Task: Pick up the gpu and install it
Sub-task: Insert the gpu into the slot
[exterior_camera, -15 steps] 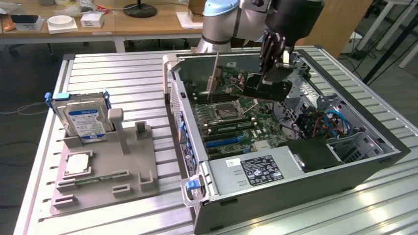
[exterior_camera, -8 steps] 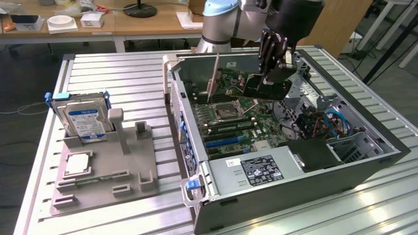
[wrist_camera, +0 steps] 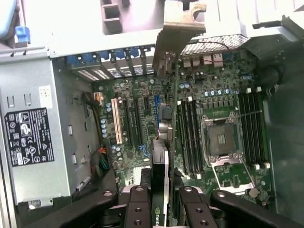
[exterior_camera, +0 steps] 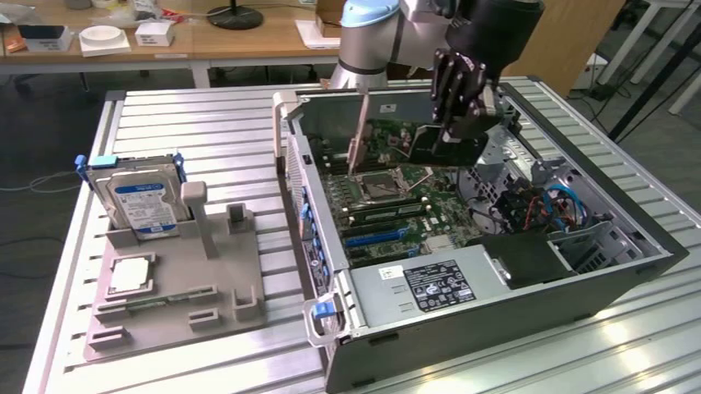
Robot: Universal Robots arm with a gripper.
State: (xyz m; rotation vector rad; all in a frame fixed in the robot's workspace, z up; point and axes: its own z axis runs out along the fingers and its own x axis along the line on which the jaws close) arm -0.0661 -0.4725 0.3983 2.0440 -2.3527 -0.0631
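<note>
My gripper (exterior_camera: 460,123) hangs over the open computer case (exterior_camera: 613,287), shut on the gpu (exterior_camera: 414,139). The gpu is a thin dark circuit card held on edge, and its narrow metal bracket (exterior_camera: 357,135) points down toward the case's rear wall. In the wrist view the gpu (wrist_camera: 164,142) runs edge-on from between my fingers (wrist_camera: 137,204) out to its bracket (wrist_camera: 176,33). It hovers above the motherboard (wrist_camera: 223,95), over the area between the blue slot and the memory slots by the CPU socket. I cannot tell whether its lower edge touches a slot.
Inside the case are the CPU socket (wrist_camera: 222,137), seated memory sticks (wrist_camera: 251,126), the power supply (exterior_camera: 432,283) and blue cables (exterior_camera: 564,205). A grey fixture (exterior_camera: 176,279) on the exterior view's left holds a silver hard drive (exterior_camera: 137,201).
</note>
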